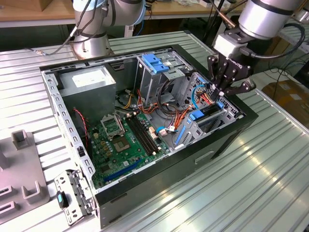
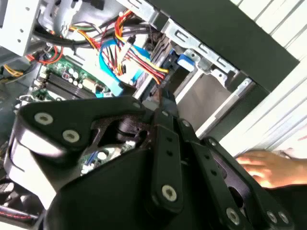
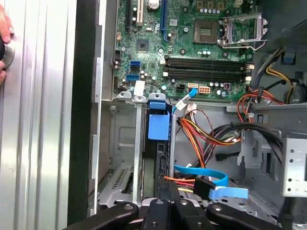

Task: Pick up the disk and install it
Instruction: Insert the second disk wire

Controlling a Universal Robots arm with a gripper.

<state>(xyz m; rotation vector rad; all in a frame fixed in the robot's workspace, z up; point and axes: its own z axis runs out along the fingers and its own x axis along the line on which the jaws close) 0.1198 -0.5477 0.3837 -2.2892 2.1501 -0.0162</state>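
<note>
open PC case (image 1: 227,140) on ribbed metal table (image 1: 270,183) | motherboard (image 1: 120,140) flat on case floor | drive cage (image 3: 122,153) at case edge, disk (image 3: 159,125) slotted upright inside, blue carrier tab up | gripper (image 1: 223,91) low over cage by disk end, grip state unclear | hand (image 2: 268,167) resting on table beside case

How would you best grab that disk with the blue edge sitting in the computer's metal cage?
Probably grip the disk by its exposed blue edge, coming straight in through the case's open side. It appears to stand on edge in the drive cage, so metal walls cover its flat faces, and cables crowd one side.
</note>
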